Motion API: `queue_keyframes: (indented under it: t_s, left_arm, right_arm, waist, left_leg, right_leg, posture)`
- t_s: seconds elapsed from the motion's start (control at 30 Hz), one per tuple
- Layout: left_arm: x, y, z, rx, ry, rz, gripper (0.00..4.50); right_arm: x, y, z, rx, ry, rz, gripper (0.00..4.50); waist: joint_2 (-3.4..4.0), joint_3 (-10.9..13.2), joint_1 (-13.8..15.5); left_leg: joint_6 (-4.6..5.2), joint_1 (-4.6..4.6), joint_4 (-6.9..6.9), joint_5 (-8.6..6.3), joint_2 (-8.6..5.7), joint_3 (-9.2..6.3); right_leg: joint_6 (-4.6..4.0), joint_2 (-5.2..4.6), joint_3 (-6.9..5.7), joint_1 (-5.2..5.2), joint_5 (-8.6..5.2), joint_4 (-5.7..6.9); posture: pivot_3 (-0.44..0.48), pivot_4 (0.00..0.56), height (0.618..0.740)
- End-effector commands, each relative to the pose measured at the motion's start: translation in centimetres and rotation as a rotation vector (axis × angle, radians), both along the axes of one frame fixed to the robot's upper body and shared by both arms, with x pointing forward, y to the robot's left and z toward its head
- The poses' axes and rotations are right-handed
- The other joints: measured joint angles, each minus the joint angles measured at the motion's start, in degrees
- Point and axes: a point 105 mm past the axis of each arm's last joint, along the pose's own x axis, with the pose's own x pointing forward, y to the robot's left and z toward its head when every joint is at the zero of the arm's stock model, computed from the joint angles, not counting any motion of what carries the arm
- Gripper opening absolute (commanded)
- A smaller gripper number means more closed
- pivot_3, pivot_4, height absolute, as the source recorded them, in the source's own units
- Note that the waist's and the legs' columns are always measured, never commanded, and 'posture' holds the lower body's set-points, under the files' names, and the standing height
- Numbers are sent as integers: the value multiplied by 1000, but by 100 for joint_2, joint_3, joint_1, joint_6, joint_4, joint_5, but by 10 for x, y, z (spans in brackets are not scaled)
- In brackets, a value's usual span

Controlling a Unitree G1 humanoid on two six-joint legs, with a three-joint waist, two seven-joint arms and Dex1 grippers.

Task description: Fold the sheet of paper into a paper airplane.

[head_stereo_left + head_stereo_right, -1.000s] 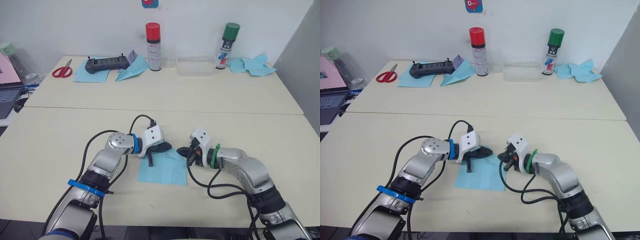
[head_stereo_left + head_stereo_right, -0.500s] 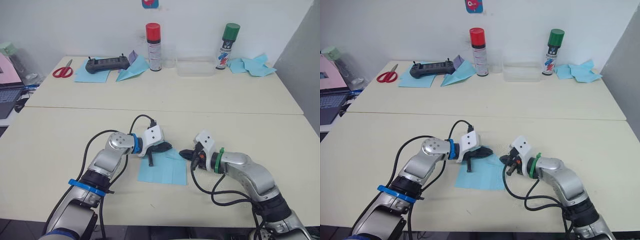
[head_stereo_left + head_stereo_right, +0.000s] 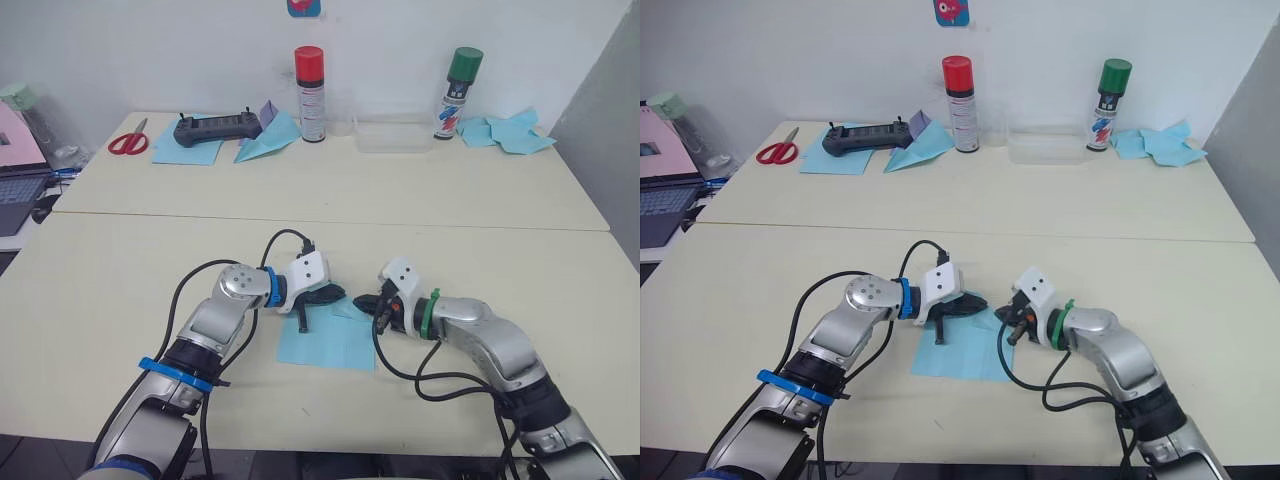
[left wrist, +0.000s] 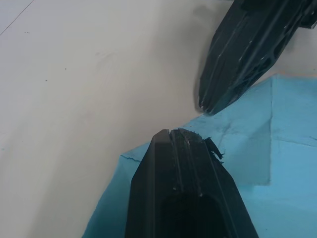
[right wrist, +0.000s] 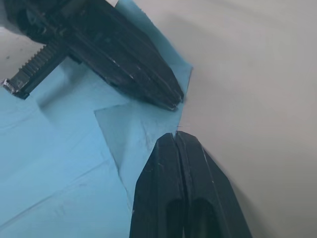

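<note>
The sheet of paper (image 3: 328, 340), light blue with straight creases, lies flat on the near table between my arms. Its far right corner is folded over into a small flap (image 5: 133, 131). My left gripper (image 3: 337, 294) is shut, its tip resting on the sheet's far edge (image 4: 233, 148). My right gripper (image 3: 364, 302) is shut too, its tip at the folded corner, a finger's width from the left tip. In the left wrist view the right gripper's fingers (image 4: 247, 54) point in close to my own. The paper airplane is on the far table.
On the far table stand a red-capped spray can (image 3: 309, 80), a green-capped can (image 3: 459, 80) and a clear tray (image 3: 390, 135). Scissors (image 3: 127, 142), a black controller (image 3: 215, 128), the blue paper plane (image 3: 265, 140) and crumpled blue paper (image 3: 510, 132) lie there too.
My right gripper drew back a little to the right half a second ago and has come back to the sheet's folded corner. The left gripper and the sheet have stayed put.
</note>
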Motion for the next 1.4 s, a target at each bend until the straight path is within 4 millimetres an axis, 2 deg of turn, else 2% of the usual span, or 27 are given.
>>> queue_keyframes:
  t_s: [0.03,0.37,0.63,0.77,0.83,0.9,0.97,1.07,1.13,1.2,1.3,1.4]
  left_arm:
    - [-7,1,-16,46,52,-10,0]
    - [-6,-1,-17,45,51,-11,0]
    - [-4,-1,-16,42,46,-13,0]
    - [-3,-2,-14,40,43,-14,0]
    - [-1,-3,-10,26,34,-17,0]
    - [-1,-11,4,-65,6,-31,0]
    - [0,-18,17,-151,12,-22,0]
    - [-3,-25,23,-182,18,-38,0]
    - [-4,-27,23,-181,22,-41,0]
    - [-4,-25,15,-131,28,-33,0]
    - [-2,-15,2,-54,28,-20,0]
    - [1,-1,-2,-17,27,16,0]
  right_arm:
    - [-12,-11,-12,-44,50,5,21]
    - [-28,-27,-12,-78,1,46,21]
    - [-6,-2,30,179,-124,-24,21]
    - [-5,7,21,145,-100,-5,21]
    - [-8,7,2,41,-53,25,21]
    - [-10,3,-11,-30,-25,32,21]
    - [-9,2,-13,-34,-17,16,21]
    - [-9,2,-13,-32,-15,13,21]
    - [-9,3,-13,-29,-14,13,21]
    - [-10,4,-13,-24,-13,14,21]
    - [-10,4,-13,-23,-12,12,21]
    - [-10,2,-12,-25,-11,6,21]
  waist:
    - [0,0,1]
    - [-4,-6,3]
    - [-4,-6,-6]
    - [-4,-6,21]
    - [-4,-6,24]
    - [-2,-5,30]
    - [-2,-6,31]
    - [-3,-5,27]
    - [-3,-5,26]
    - [-3,-5,24]
    - [-3,-5,19]
    - [-3,-6,13]
  left_leg:
    - [0,0,0,0,0,-1]
    - [0,2,1,0,0,-1]
    - [0,2,3,0,0,-1]
    - [0,2,5,1,-1,0]
    - [0,2,5,1,-1,0]
    - [0,2,3,1,-1,0]
    - [0,2,3,1,-1,4]
    - [0,1,5,1,-1,2]
    - [0,2,4,1,-1,1]
    - [0,2,3,1,-1,1]
    - [0,2,3,1,0,1]
    - [0,2,4,1,-1,0]
  right_leg:
    - [0,0,-1,0,0,1]
    - [0,0,0,3,0,0]
    - [1,0,0,2,1,5]
    - [3,0,0,3,2,5]
    - [3,0,1,2,2,4]
    - [2,0,0,0,2,5]
    - [2,0,4,-2,2,7]
    - [3,0,3,-1,3,8]
    - [3,1,3,-2,3,10]
    - [3,1,2,-2,2,10]
    - [3,2,3,-2,2,9]
    - [3,2,2,-2,2,9]
  posture:
    - [0,150,740]
    - [0,150,740]
    - [0,150,740]
    - [0,150,740]
    - [0,150,740]
    - [0,150,740]
    - [0,150,740]
    - [0,150,740]
    - [0,150,740]
    - [0,150,740]
    - [0,150,740]
    - [0,150,740]
